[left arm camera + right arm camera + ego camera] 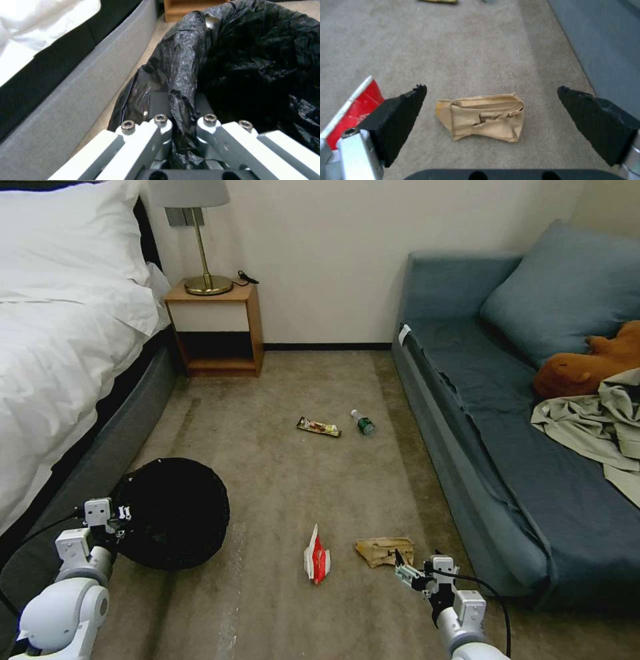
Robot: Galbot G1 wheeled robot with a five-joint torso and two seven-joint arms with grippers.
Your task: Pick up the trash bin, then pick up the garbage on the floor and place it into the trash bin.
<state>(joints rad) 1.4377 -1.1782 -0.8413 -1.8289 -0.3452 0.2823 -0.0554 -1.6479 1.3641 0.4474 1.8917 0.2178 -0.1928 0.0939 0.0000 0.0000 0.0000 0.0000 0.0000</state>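
My left gripper pinches trash bin liner; right gripper spread over crumpled paper bag, lower centre. Risk: thin liner slips, bin drops.

Trash bin lined with glossy, crinkled black plastic film, pinched at the rim by the left gripper of matt pale metal links with steel screws. Brown bag of creased matt paper on short-pile beige carpet, framed by the right gripper's rough black pads. Snack packet of shiny red-and-white foil; nightstand of smooth wood; sofa of matt blue cloth.

Head looks down at floor; right wrist close over paper bag
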